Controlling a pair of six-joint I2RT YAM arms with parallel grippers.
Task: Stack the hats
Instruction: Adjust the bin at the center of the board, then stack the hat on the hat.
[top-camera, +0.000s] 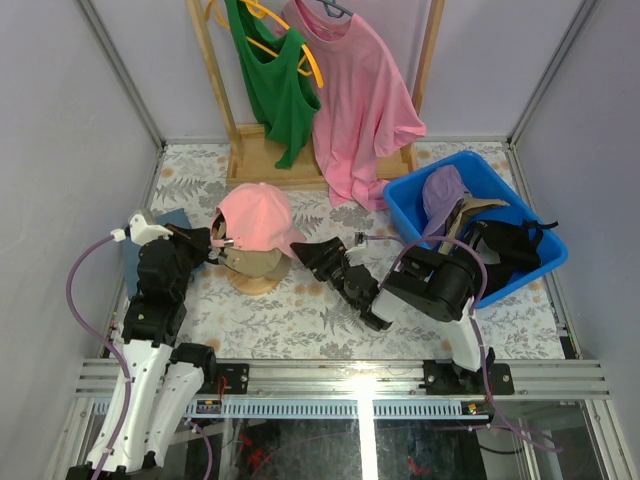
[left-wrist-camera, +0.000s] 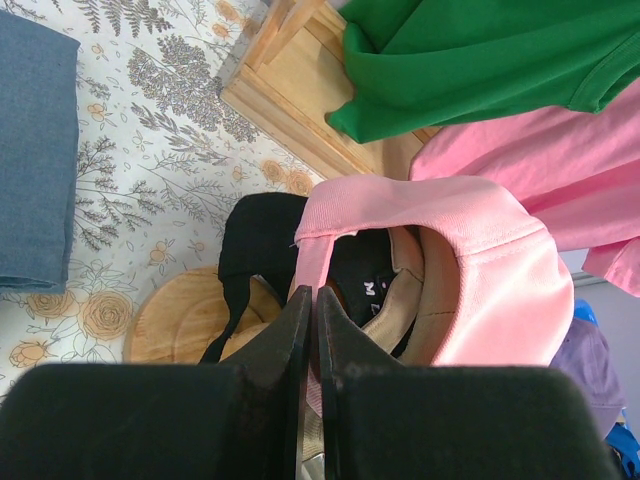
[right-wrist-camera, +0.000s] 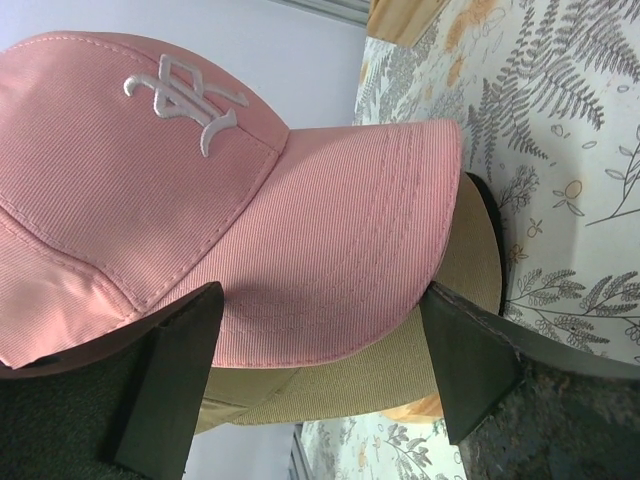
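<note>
A pink cap (top-camera: 256, 217) sits on top of a tan cap (top-camera: 256, 263) over a round wooden stand (top-camera: 256, 284). In the left wrist view the pink cap (left-wrist-camera: 470, 270) covers the tan cap (left-wrist-camera: 405, 300) and a black cap (left-wrist-camera: 262, 235). My left gripper (top-camera: 218, 243) is shut on the pink cap's rear strap (left-wrist-camera: 316, 250), its jaws pressed together (left-wrist-camera: 312, 305). My right gripper (top-camera: 311, 256) is open at the brims. In the right wrist view its fingers (right-wrist-camera: 175, 370) stand either side of the pink brim (right-wrist-camera: 330, 250) and tan brim (right-wrist-camera: 400, 375), apart from them. A lavender cap (top-camera: 443, 194) lies in the blue bin (top-camera: 405, 205).
The bin at the right also holds a black cap (top-camera: 512, 255) and a tan piece (top-camera: 472, 212). A wooden rack (top-camera: 262, 150) at the back carries a green tank top (top-camera: 275, 85) and a pink T-shirt (top-camera: 360, 100). Blue-grey fabric (top-camera: 168, 222) lies by my left arm.
</note>
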